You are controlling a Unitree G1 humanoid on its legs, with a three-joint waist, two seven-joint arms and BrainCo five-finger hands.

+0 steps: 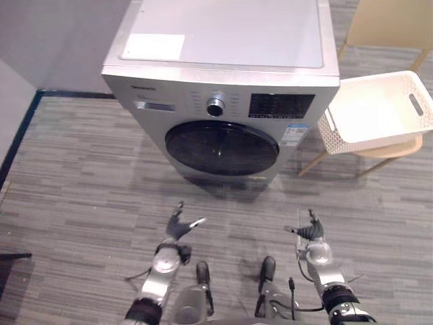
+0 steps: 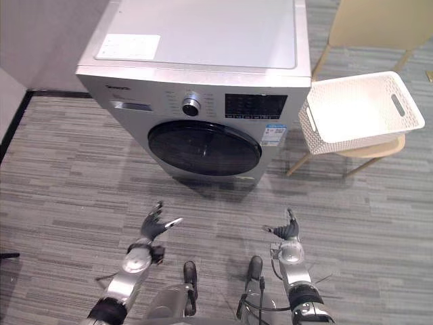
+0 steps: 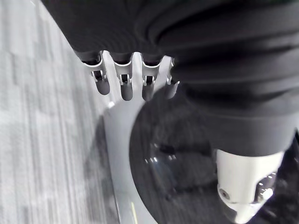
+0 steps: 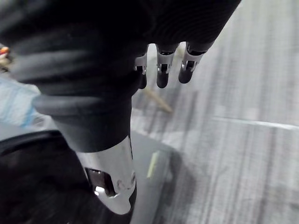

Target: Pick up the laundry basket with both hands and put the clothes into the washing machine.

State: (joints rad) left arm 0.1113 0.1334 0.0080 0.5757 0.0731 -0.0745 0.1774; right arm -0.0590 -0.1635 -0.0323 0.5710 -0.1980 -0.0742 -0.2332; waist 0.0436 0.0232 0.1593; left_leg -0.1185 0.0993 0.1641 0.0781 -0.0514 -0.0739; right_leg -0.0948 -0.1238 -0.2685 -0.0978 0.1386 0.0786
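Washing machine (image 1: 223, 74), its round door (image 1: 222, 147) closed, stands centre. To its right a pale chair (image 1: 392, 150) carries the white laundry basket (image 1: 336, 135), with no clothes visible inside. Left hand (image 1: 178, 227) and right hand (image 1: 311, 230) hover low before the machine, fingers spread, grasping nothing. Risks: the basket lies well off to the right, so a lopsided two-hand grip may tip it from the seat. The closed door would block loading.

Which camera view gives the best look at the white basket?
The right eye view: it holds the whole basket on the chair, with its bare inside. The left eye view has the same basket at its very right edge, so less margin. The wrist views face the washer and floor.
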